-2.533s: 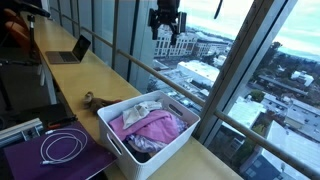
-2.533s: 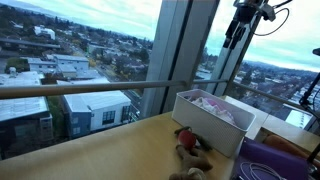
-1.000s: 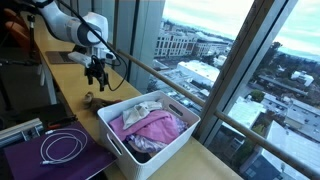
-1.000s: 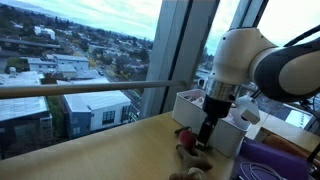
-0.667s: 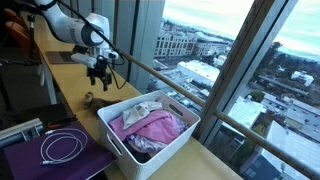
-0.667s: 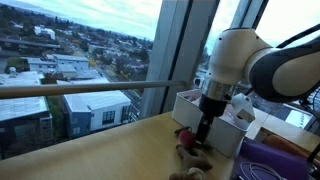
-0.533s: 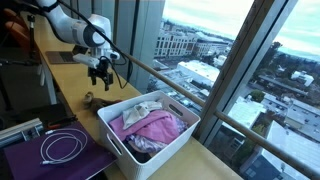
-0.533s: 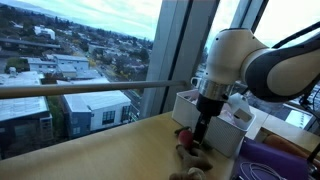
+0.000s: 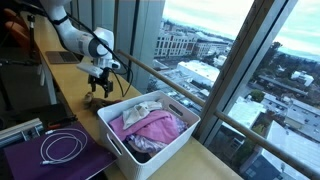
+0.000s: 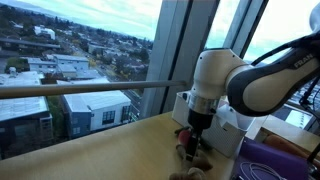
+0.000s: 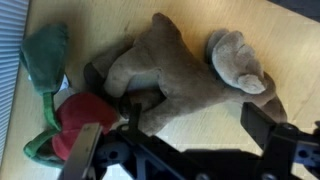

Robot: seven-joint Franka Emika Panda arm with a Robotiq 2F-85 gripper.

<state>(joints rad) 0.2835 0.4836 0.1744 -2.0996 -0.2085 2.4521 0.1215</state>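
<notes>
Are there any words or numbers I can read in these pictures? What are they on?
None: no words, numbers or signs can be read.
The plush toy, the white bin and the laptop show no lettering.
The far buildings are too small to tell.

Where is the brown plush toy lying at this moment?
In the wrist view the brown plush toy lies on the wooden counter, directly under the open gripper; in an exterior view it is just beside the white bin of clothes.
</notes>
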